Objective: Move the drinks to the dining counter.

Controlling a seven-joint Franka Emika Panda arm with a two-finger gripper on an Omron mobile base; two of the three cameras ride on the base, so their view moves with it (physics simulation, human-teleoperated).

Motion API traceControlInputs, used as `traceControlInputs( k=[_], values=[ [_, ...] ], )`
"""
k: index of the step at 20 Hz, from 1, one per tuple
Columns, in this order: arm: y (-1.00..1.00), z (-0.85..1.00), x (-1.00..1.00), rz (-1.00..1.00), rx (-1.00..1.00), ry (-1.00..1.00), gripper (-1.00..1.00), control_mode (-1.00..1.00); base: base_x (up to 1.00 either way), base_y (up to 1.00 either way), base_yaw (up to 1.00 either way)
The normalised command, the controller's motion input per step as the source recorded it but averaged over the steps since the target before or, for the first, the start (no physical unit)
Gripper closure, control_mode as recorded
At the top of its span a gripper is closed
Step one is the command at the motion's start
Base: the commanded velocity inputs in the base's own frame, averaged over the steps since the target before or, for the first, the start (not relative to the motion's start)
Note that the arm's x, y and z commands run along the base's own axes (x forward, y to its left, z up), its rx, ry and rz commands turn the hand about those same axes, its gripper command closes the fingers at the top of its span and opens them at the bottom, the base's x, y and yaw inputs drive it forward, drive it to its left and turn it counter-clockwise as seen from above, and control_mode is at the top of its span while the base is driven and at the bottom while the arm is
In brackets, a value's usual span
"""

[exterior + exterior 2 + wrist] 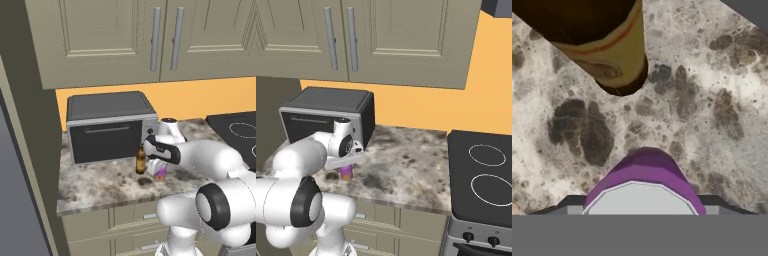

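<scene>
While your tool (643,212) sits right over the can (644,187), at the bottom middle, its jaws stand apart on both sides, holding nothing yet. Bottle (599,42) stands upper left on the worktop (712,115).

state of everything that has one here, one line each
purple can: upright on the stone counter, between the pincer's fingers
brown bottle: upright, beside the can
pincer: straddling the can, grip not confirmable
toaster oven: door closed
upper cabinets: doors closed
stovetop: burners bare
</scene>
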Motion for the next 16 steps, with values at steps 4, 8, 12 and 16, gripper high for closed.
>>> traceControlInputs(
  k=[4,8,12,16],
  values=[
    [0.0,-0.38,-0.5,0.0,0.0,0.0,1.0,-1.0,0.0,0.0,0.0],
    [-0.15,0.29,-0.38,-0.01,0.03,-0.04,1.0,-1.0,0.0,0.0,0.0],
    [-0.42,0.99,-0.28,-0.15,0.11,-0.07,1.0,-1.0,0.0,0.0,0.0],
    [-0.44,0.84,-0.27,-0.17,0.1,-0.09,1.0,-1.0,0.0,0.0,0.0]
  ],
)
